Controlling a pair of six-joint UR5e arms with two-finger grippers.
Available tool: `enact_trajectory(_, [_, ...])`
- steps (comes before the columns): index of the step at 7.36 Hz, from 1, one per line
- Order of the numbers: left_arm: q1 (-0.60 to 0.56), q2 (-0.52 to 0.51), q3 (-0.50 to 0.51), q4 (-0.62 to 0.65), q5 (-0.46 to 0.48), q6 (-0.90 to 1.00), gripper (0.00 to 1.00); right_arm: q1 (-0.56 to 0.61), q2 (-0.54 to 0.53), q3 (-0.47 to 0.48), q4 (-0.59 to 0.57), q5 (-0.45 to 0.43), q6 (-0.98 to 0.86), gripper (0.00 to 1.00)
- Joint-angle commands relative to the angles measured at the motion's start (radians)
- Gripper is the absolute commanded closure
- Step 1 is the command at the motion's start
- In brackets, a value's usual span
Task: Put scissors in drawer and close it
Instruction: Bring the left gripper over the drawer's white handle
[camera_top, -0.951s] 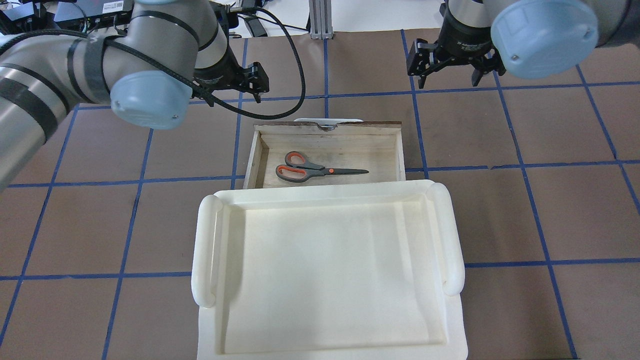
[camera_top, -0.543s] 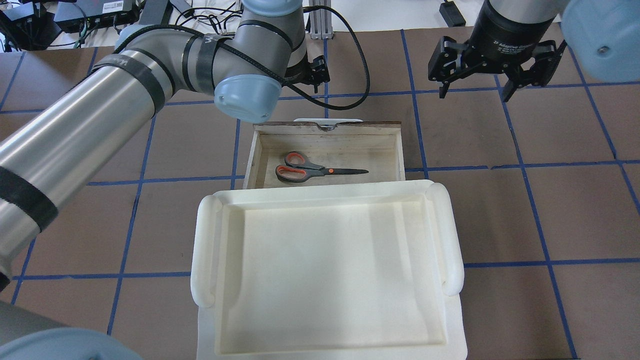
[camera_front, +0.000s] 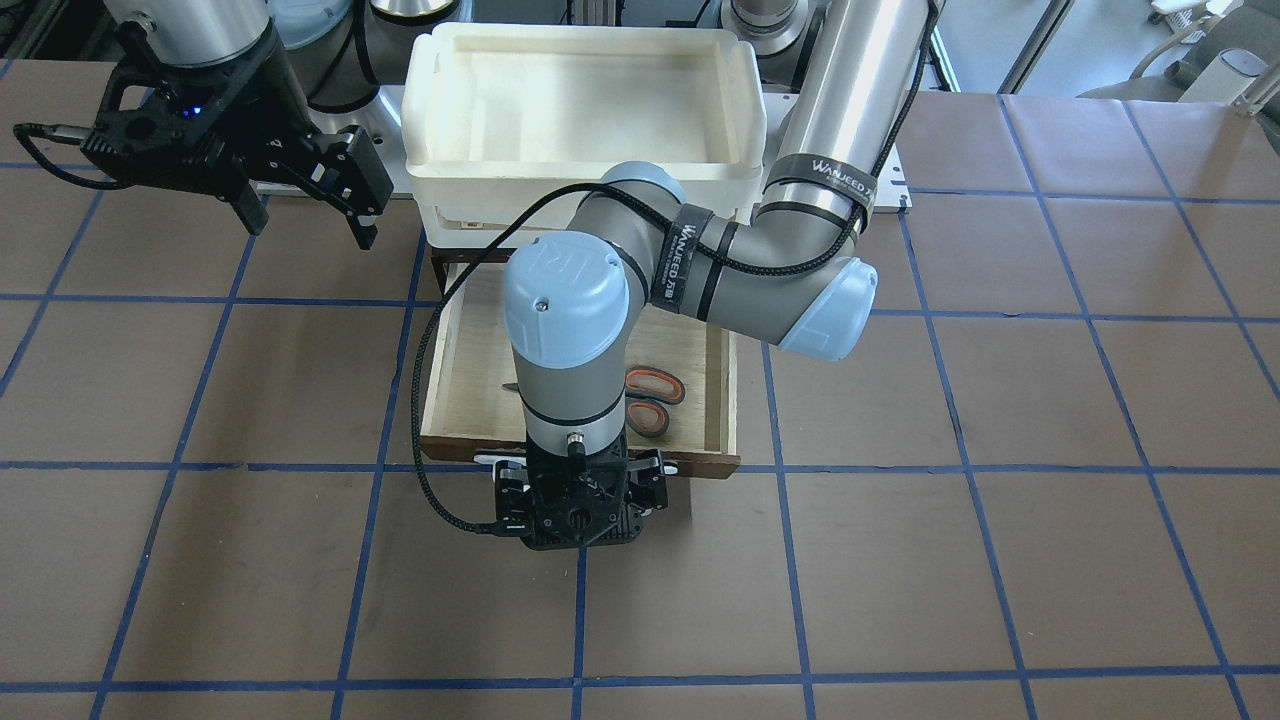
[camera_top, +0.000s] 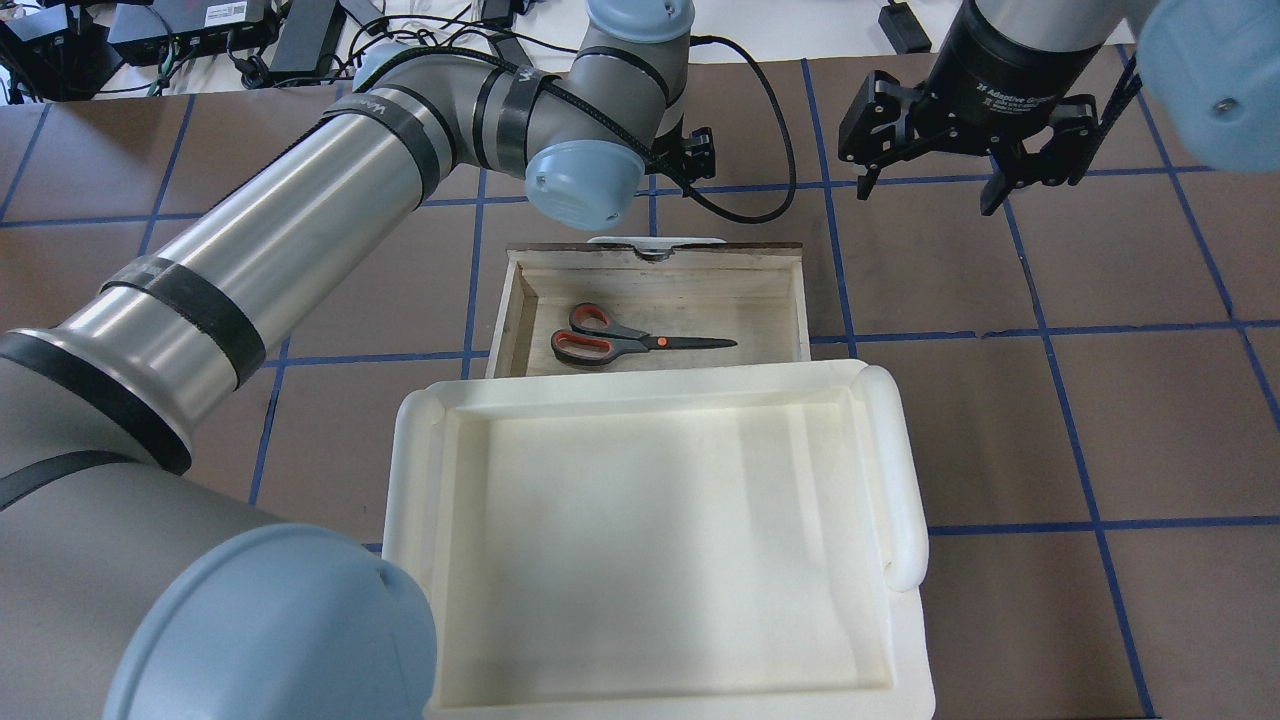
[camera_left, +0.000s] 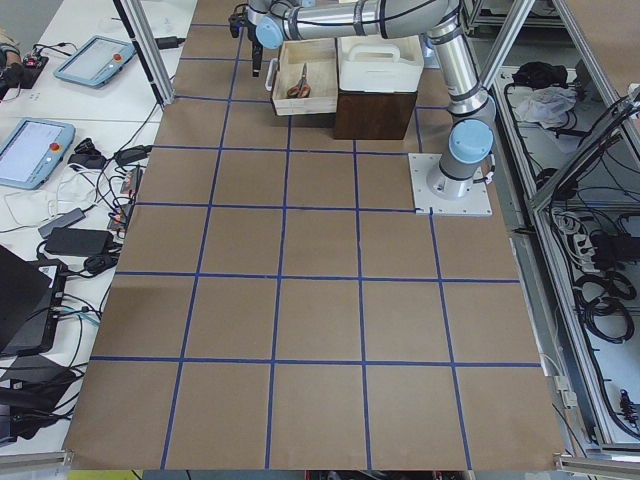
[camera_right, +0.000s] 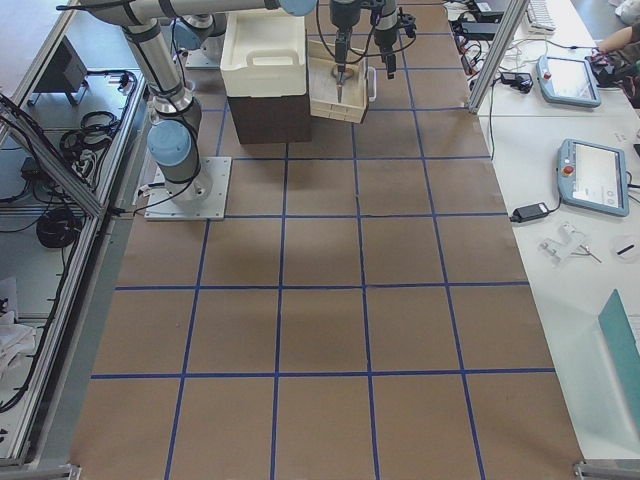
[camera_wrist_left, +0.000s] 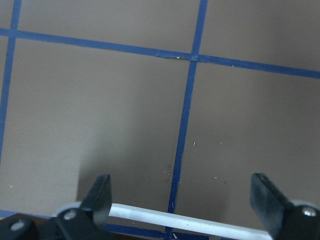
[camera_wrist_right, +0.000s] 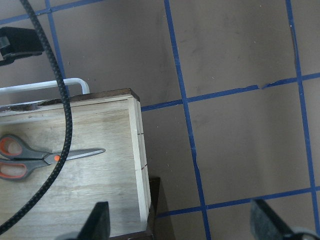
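The scissors (camera_top: 620, 340) lie flat in the open drawer (camera_top: 700, 300), handles toward the robot's left; they also show in the front view (camera_front: 655, 400) and the right wrist view (camera_wrist_right: 30, 159). My left gripper (camera_front: 578, 500) is open, pointing down just beyond the drawer's dark front. In the left wrist view (camera_wrist_left: 182, 200) the white bar handle (camera_wrist_left: 190, 223) runs between its spread fingers at the bottom edge; I cannot tell if they touch. My right gripper (camera_top: 930, 185) is open and empty, hovering beyond the drawer's right corner.
A white foam tray (camera_top: 640, 385) sits on top of the dark cabinet (camera_left: 375, 110) that the drawer slides out of. The left arm's black cable (camera_top: 760, 190) loops over the table beyond the drawer. Brown table with blue tape grid (camera_top: 1100, 400) all around.
My left arm has swung rightward from left of the drawer to beyond the middle of the handle. My right gripper has shifted a little to the right and stayed open. The scissors have not moved.
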Motion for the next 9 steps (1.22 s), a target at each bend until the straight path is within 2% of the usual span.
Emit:
enact_trajectory(1, [-0.002, -0.039, 0.028, -0.034, -0.010, 0.045, 0.00, 0.004, 0.010, 0.000, -0.012, 0.012, -0.016, 0.00])
enact_trajectory(3, [0.000, -0.070, 0.031, -0.022, -0.053, 0.074, 0.00, 0.004, 0.010, 0.000, -0.032, 0.017, -0.085, 0.00])
enact_trajectory(9, [0.000, -0.105, 0.028, -0.042, -0.073, 0.117, 0.00, 0.006, 0.030, 0.000, -0.041, 0.017, -0.094, 0.00])
